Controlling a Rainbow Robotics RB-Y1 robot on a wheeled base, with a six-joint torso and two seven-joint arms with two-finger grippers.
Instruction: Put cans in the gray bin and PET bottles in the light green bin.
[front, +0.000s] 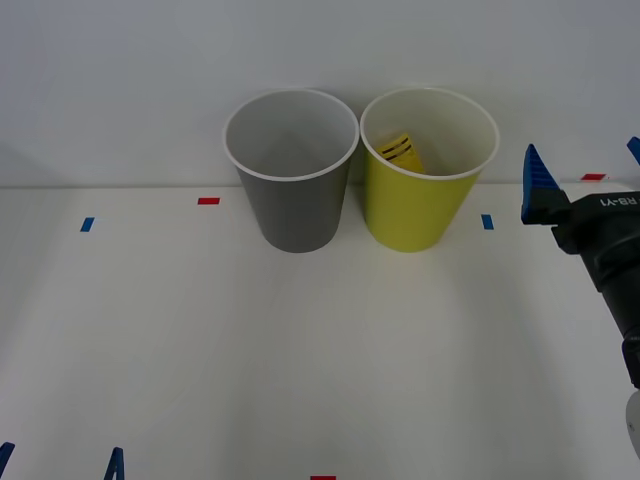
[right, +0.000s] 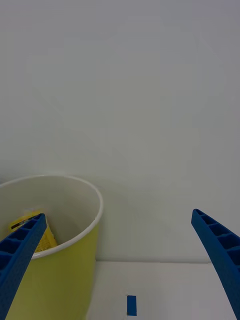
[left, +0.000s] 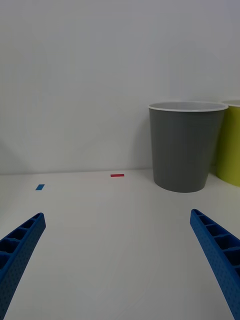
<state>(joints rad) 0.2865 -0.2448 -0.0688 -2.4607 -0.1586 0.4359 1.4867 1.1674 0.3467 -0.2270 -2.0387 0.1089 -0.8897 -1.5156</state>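
Front view: PET bottle (front: 402, 151) inside light green bin (front: 412, 215); both pincers spread.

Between the spread left pincer (left: 119, 260) fingers, the gray bin (left: 185, 147) stands beside the light green bin (left: 231, 142).

white table (front: 300, 360) with small red and blue tape marks (front: 208, 201).

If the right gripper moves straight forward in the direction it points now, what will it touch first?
Probably the back wall. The open right gripper points past the right side of the light green bin, and its wrist view shows open table between the fingers. The bin may graze one finger; depth is unclear.
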